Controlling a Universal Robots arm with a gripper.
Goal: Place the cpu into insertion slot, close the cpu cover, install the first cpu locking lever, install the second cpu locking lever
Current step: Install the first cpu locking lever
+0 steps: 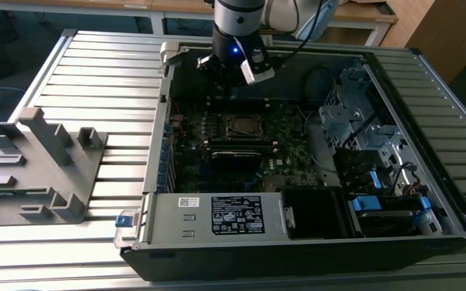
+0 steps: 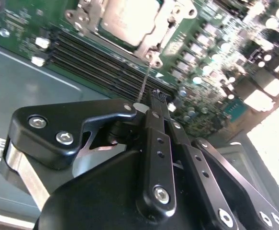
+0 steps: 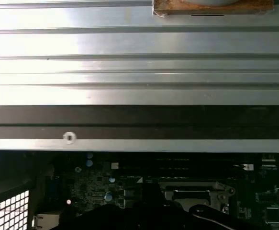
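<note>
The open computer case point(image 1: 427, 200) lies on a slatted metal table. My gripper point(image 1: 226, 76) hangs over the case's far wall, above and behind the cpu socket point(image 1: 241, 124). In the second wrist view its black fingers point(image 2: 154, 125) lie pressed together with nothing between them, and the gripper point(image 2: 156, 94) points toward the socket. The cpu point(image 2: 129, 17) shows there as a pale metal square, with the silver cpu cover point(image 2: 87, 13) framing it. A thin lever rod point(image 2: 146, 76) runs out from the socket's corner. The first wrist view shows the socket point(image 3: 192, 194) beyond the case edge.
A grey plastic fixture point(image 1: 39, 163) stands on the table at the exterior view's left. Inside the case are memory slots point(image 2: 96, 57), a grey power supply point(image 1: 216, 215), and drive cages with blue clips point(image 1: 371, 203) at the exterior view's right. The case wall point(image 3: 139, 122) lies under the wrist.
</note>
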